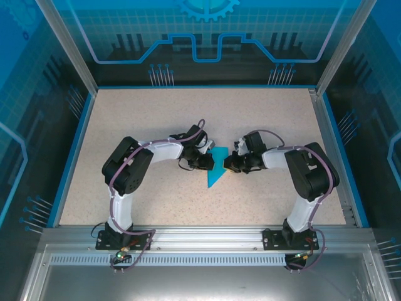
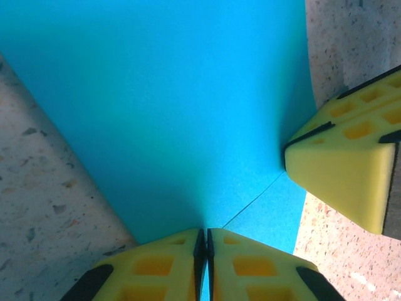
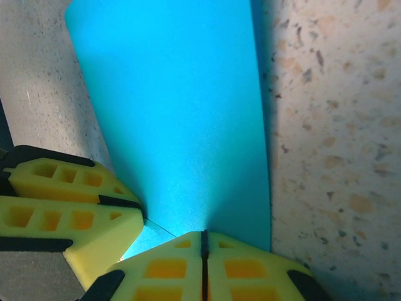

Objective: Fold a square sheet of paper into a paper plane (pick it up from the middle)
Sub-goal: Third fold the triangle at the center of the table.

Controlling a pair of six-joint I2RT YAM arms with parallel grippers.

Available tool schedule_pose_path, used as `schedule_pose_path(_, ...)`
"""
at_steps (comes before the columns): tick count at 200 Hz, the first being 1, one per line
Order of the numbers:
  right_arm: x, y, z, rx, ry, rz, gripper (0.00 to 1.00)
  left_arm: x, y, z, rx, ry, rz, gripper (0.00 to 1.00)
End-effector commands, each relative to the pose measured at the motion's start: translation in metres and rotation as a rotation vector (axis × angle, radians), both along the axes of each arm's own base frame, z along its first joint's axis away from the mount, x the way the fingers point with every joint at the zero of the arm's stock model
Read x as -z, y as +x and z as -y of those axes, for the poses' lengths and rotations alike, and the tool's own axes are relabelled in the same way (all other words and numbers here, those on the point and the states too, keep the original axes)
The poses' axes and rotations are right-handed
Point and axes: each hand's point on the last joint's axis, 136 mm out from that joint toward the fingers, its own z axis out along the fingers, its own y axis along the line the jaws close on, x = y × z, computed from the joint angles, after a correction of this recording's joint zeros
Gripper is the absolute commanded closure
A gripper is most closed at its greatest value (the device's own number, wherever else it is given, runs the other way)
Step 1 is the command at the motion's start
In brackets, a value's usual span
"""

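Note:
The square sheet of paper (image 1: 215, 176) lies mid-table, folded into a narrow cyan shape with its sharp point toward the arms. In the left wrist view the paper (image 2: 175, 113) runs up into my left gripper (image 2: 206, 235). Its yellow jaws stand almost together, with a sliver of cyan between the pads. A crease line runs off to the right of them. My right gripper (image 3: 203, 237) is shut tight at the paper's (image 3: 182, 113) near end, and the sheet rises into its tips. From above, the left gripper (image 1: 210, 162) and right gripper (image 1: 227, 164) face each other across the paper's upper part.
The speckled beige table (image 1: 156, 119) stretches around the paper, bounded by a blue rim and clear enclosure walls. The other arm's yellow fingers (image 2: 344, 169) crowd the right of the left wrist view, and the left arm's fingers (image 3: 69, 213) sit close at the lower left of the right wrist view.

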Motion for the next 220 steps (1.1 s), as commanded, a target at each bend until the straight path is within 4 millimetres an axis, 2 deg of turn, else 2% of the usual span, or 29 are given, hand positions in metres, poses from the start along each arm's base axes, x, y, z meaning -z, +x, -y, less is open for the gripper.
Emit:
schedule_pose_path(1, 0.033, -0.013, 0.016, 0.014, -0.132, -0.071, 0.92, 0.019, -0.010, -0.018, -0.024, 0.090, -0.044, 0.81)
schedule_pose_path(10, 0.034, -0.015, 0.016, 0.007, -0.144, -0.077, 0.92, 0.012, -0.009, -0.017, -0.037, 0.085, -0.034, 0.78)
schedule_pose_path(22, 0.037, -0.018, 0.018, 0.000, -0.188, -0.091, 0.93, -0.001, -0.003, -0.018, -0.064, 0.078, -0.004, 0.70)
schedule_pose_path(40, 0.036, -0.021, 0.016, -0.019, -0.208, -0.088, 0.92, -0.021, 0.007, -0.029, -0.143, 0.118, 0.047, 0.60)
schedule_pose_path(63, 0.033, -0.020, 0.014, -0.024, -0.211, -0.085, 0.92, -0.047, 0.013, -0.041, -0.221, 0.132, 0.098, 0.55)
schedule_pose_path(80, 0.031, -0.017, 0.012, -0.020, -0.212, -0.082, 0.92, -0.061, 0.004, -0.033, -0.215, 0.065, 0.075, 0.57)
schedule_pose_path(108, 0.029, -0.015, 0.011, -0.011, -0.207, -0.083, 0.91, -0.074, -0.030, -0.002, -0.127, -0.070, -0.013, 0.70)
schedule_pose_path(129, 0.026, -0.015, 0.010, -0.012, -0.203, -0.076, 0.91, -0.064, -0.050, 0.018, -0.088, -0.116, -0.108, 0.79)
schedule_pose_path(155, 0.022, -0.014, 0.010, -0.017, -0.200, -0.067, 0.90, -0.044, -0.054, 0.028, -0.105, -0.152, -0.177, 0.82)
schedule_pose_path(188, 0.015, -0.012, 0.005, -0.034, -0.172, -0.052, 0.88, -0.006, -0.050, 0.017, -0.146, -0.077, -0.220, 0.86)
schedule_pose_path(207, 0.001, -0.008, 0.000, -0.048, -0.145, -0.020, 0.87, 0.016, -0.054, 0.001, -0.187, -0.015, -0.249, 0.89)
schedule_pose_path(220, -0.007, -0.009, 0.000, -0.052, -0.139, -0.005, 0.87, 0.024, -0.058, -0.006, -0.192, 0.004, -0.252, 0.89)
